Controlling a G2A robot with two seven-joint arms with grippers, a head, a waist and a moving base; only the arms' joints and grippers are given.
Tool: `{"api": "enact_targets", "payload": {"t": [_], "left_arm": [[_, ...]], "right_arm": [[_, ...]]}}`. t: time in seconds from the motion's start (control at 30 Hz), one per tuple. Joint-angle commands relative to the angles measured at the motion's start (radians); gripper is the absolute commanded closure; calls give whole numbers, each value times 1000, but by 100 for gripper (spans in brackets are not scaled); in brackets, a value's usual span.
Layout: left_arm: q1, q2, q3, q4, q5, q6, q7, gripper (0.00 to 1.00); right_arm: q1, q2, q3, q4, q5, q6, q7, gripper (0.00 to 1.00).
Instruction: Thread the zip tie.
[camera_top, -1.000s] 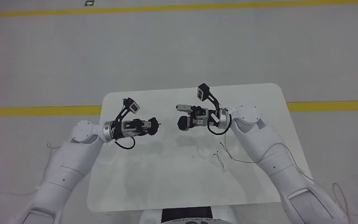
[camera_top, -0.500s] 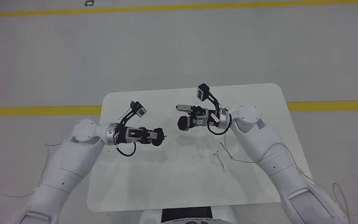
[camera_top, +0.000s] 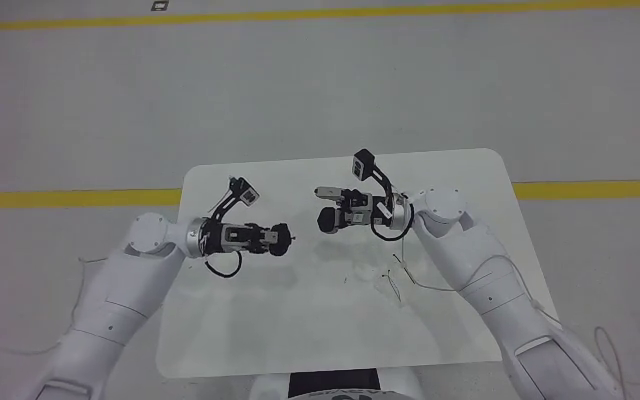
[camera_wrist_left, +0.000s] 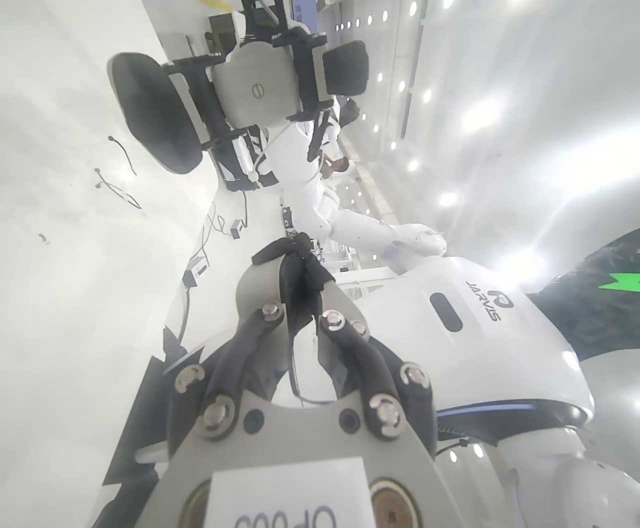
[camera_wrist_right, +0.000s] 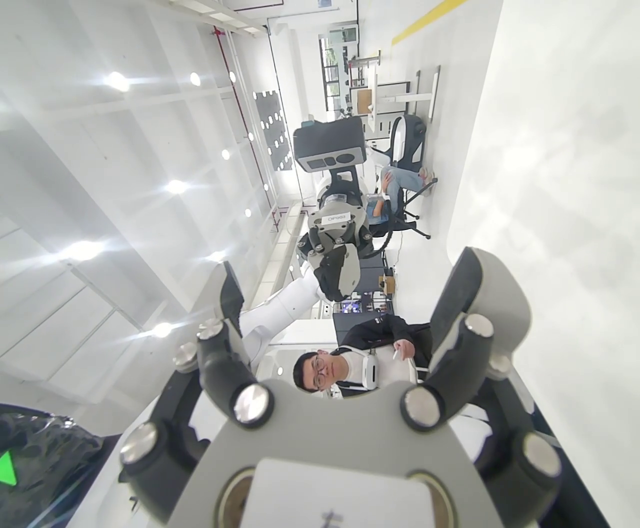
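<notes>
My left gripper (camera_wrist_left: 294, 252) is shut on a thin black zip tie (camera_wrist_left: 266, 254). The tie's head sticks out past the fingertips and its strand loops back between the fingers (camera_wrist_left: 260, 345). In the top view this gripper (camera_top: 284, 238) hovers over the left middle of the white table (camera_top: 250, 330), pointing toward my right gripper (camera_top: 325, 206). The right gripper (camera_wrist_right: 350, 282) is open with nothing between its black pads (camera_wrist_right: 452, 292). It faces the left gripper across a small gap, and the left wrist view shows it (camera_wrist_left: 150, 120) held wide.
Several loose black zip ties (camera_top: 398, 272) lie on the table under the right forearm, also seen as thin ties (camera_wrist_left: 120, 187) in the left wrist view. The table's front edge is bare. A yellow floor line (camera_top: 80, 197) runs behind the table.
My left gripper has shifted toward the right gripper and slightly toward the table's front, turning its wrist, with the zip tie still held. The right arm has stayed still.
</notes>
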Motion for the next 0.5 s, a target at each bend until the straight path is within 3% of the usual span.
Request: {"api": "enact_targets", "payload": {"t": [0.0, 0.23, 0.47], "left_arm": [[11, 0, -24, -8, 12, 0, 2, 100], [38, 4, -61, -38, 50, 0, 2, 100], [39, 3, -66, -23, -1, 0, 2, 100]], "right_arm": [[0, 0, 0, 0, 0, 0, 0, 0], [0, 0, 0, 0, 0, 0, 0, 0], [0, 0, 0, 0, 0, 0, 0, 0]]}}
